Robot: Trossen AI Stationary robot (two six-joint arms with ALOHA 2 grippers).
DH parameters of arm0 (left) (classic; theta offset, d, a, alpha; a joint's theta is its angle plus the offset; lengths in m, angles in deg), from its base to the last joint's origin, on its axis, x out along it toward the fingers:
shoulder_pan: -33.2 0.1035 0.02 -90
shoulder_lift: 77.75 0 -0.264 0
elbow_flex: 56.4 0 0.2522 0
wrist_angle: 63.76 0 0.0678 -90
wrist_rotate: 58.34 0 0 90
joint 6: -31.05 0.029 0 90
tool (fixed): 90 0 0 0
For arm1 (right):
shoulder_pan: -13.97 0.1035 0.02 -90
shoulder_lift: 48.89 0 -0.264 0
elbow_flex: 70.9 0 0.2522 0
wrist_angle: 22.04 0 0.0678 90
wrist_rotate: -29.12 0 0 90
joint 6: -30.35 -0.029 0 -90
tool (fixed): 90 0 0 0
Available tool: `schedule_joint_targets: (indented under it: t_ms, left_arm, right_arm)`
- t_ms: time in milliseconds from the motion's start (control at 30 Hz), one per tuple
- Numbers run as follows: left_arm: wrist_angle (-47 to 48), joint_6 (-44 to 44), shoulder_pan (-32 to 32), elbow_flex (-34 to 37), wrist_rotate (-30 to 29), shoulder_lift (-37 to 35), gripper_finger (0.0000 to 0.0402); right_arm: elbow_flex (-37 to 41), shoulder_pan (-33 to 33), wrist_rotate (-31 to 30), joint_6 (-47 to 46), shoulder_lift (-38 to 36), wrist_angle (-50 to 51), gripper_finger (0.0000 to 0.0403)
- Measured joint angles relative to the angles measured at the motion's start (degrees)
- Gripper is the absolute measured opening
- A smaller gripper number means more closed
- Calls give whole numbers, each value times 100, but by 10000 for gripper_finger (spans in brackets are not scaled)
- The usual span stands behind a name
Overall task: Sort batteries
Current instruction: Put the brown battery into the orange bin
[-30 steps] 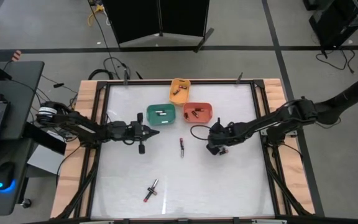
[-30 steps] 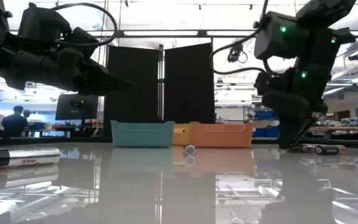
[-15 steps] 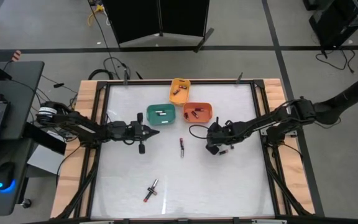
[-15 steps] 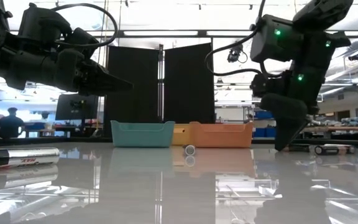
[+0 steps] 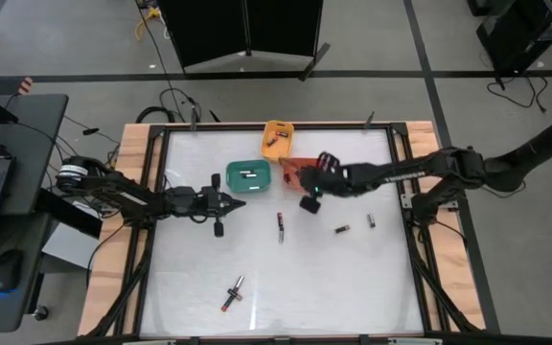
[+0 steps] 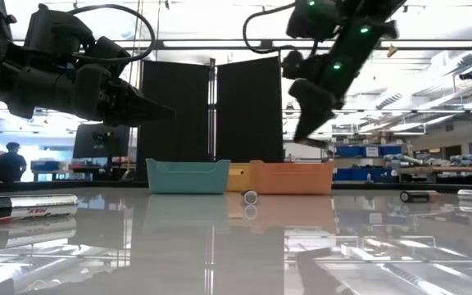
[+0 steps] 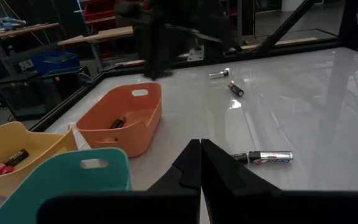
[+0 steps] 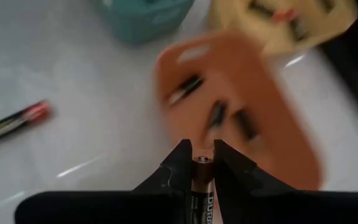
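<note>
A dark battery [image 8: 201,186] is being gripped between the jaws of the right gripper [image 5: 310,198], just beside the orange bin [image 5: 293,169]. The left gripper [image 5: 241,202], jaws pressed together, is being held near the teal bin [image 5: 248,176]. Several batteries are being left loose on open table [image 5: 353,287]; three bins are being counted, including the yellow bin [image 5: 277,138].

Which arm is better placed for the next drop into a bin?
Right. Its claw grips a battery and hovers by the orange bin. The left claw is shut, carries nothing, and waits beside the teal bin.
</note>
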Motion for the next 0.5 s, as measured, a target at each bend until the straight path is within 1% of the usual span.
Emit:
schedule_joint_targets:
  t_ms: [100, 200, 300, 500]
  left_arm:
    - [30, 0, 0, 0, 0, 0, 10]
    - [55, 0, 0, 0, 0, 0, 10]
    - [56, 0, 0, 0, 0, 0, 10]
    - [155, -4, 0, 0, -2, 0, 10]
  right_arm:
    - [-115, -372, 177, 662, 91, -313, 55]
    - [-152, -672, 485, 1000, 342, -454, 55]
    - [-184, -884, 560, 1184, 645, -530, 55]
    - [-190, -1099, 784, 1203, 1058, -656, 57]
